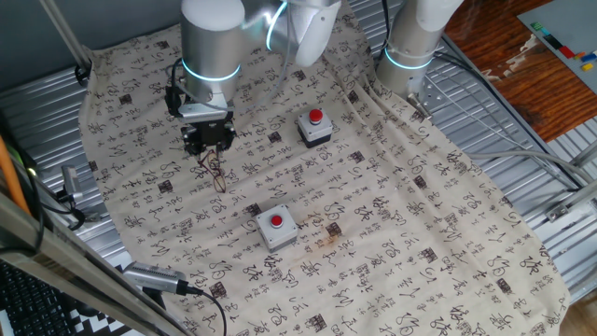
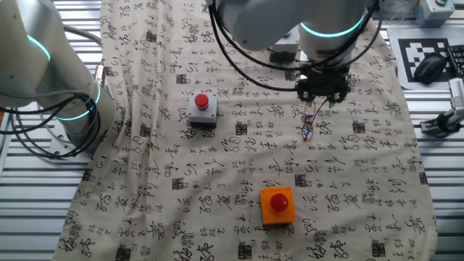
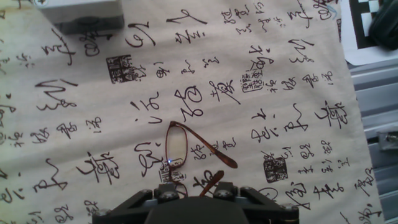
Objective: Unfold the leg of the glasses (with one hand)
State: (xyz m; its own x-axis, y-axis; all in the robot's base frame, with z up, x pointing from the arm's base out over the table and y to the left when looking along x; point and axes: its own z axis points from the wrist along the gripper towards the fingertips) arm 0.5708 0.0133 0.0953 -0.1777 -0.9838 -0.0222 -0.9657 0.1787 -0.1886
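Note:
The glasses, thin with a reddish-brown rim and clear lenses, reach up from the bottom of the hand view over the calligraphy cloth. One leg angles out to the right. The other leg slants down into my gripper, whose tips are hidden behind its dark body. From one fixed view the glasses hang below my gripper, which appears partly open at their upper end. In the other fixed view they dangle under the gripper.
A grey box with a red button stands right of the gripper, and another button box lies nearer the front. The second arm's base stands at the back. A black mouse sits off the cloth.

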